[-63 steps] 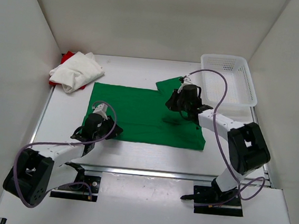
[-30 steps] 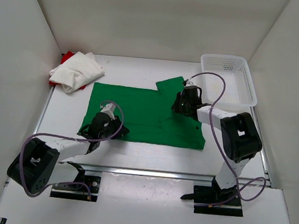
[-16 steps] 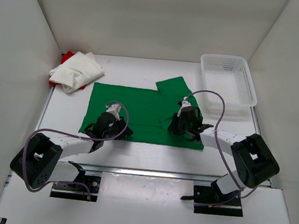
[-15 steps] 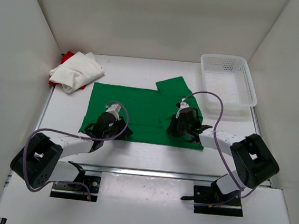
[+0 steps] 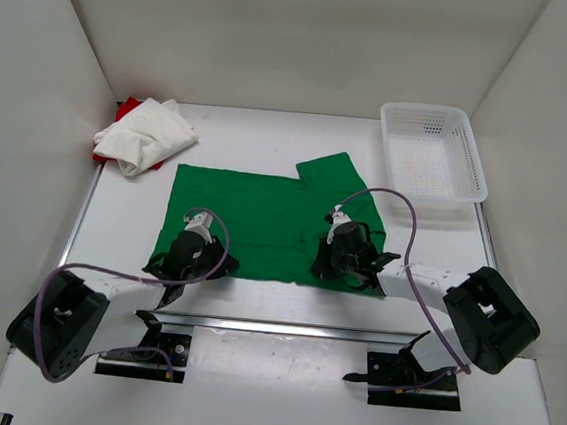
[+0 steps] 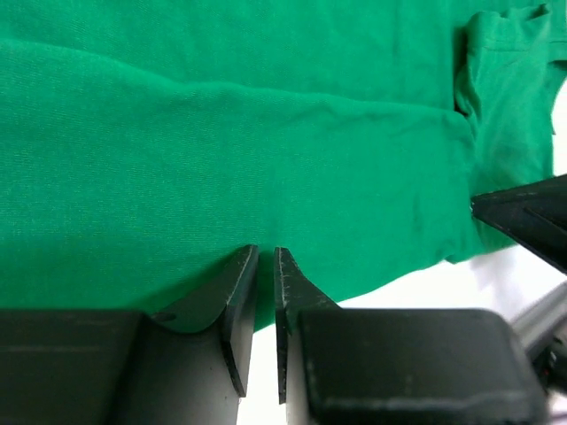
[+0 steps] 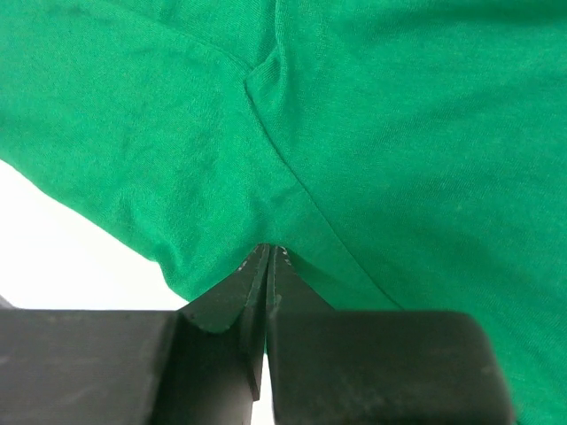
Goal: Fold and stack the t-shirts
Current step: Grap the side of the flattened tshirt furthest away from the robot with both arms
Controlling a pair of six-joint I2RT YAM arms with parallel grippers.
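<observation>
The green t-shirt (image 5: pixel 263 221) lies spread flat across the middle of the table, one sleeve (image 5: pixel 330 169) sticking out at its far right. My left gripper (image 5: pixel 209 259) sits low at the shirt's near left edge. Its jaws stand almost together with the green cloth (image 6: pixel 266 133) between the tips (image 6: pixel 264 252). At the near right edge my right gripper (image 5: pixel 327 264) is shut on a pinch of the cloth (image 7: pixel 399 133), and creases run out from its tips (image 7: pixel 273 248). The off-white t-shirt (image 5: pixel 145 134) lies crumpled on the red one (image 5: pixel 122 112) at the far left.
A white mesh basket (image 5: pixel 474 166) stands at the far right, just beyond the green sleeve. White walls close in the table on three sides. A metal rail (image 5: pixel 283 326) runs along the near edge in front of the arm bases.
Both grippers have drawn back toward the near edge, and the green t-shirt has slid nearer with them. The left jaws have narrowed.
</observation>
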